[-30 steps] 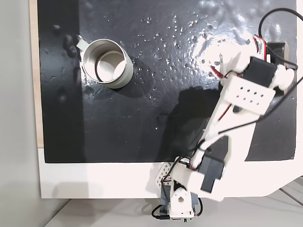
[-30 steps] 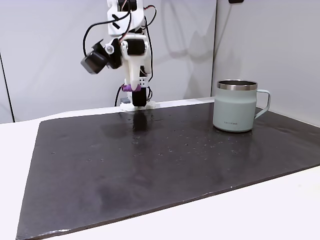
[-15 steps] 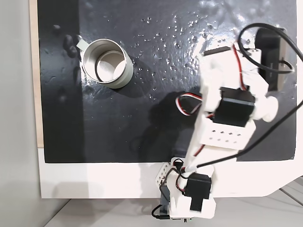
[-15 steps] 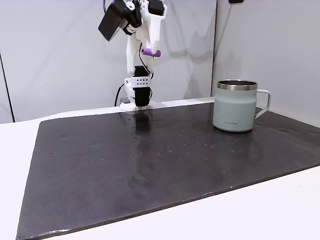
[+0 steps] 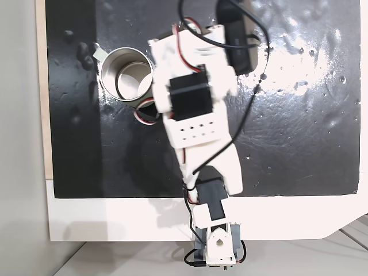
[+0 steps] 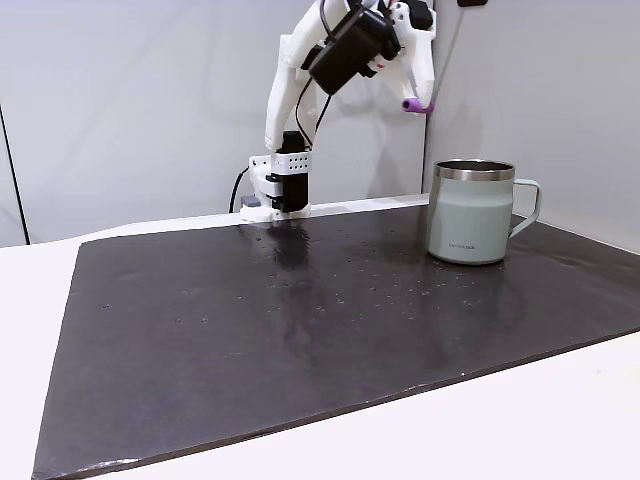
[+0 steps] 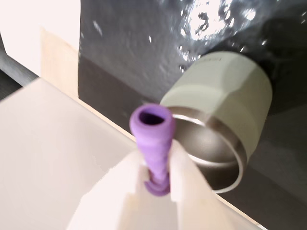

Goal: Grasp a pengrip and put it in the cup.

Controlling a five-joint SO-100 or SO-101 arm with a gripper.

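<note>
Purple and ribbed, the pengrip (image 7: 153,143) sat pinched between the two pale fingers (image 7: 184,177) of the hand (image 7: 156,184), which was closed tight on its lower part in the wrist view. Its open end pointed away from the fingers, and its long axis ran on straight out of the hand; in a fixed view the pengrip (image 6: 412,104) showed as a small purple stub at the tip of the hand (image 6: 418,98), held high in the air and tilted down a little.

Just beyond it in the wrist view lay the cup (image 7: 223,115), its silvery rim and dark inside partly behind the pengrip. From the side the cup (image 6: 472,212), pale green with a steel rim and a handle, stood upright on the black mat (image 6: 300,330) of the worktop (image 6: 560,420), with the pengrip above rim height and a little to the left of it. From above, the arm (image 5: 195,109) reached over the mat beside the cup (image 5: 127,77).

So the grasp looked done and the carry nearly so. What was left, by my reckoning, was to bring the pengrip over the cup's mouth and let it drop in.
</note>
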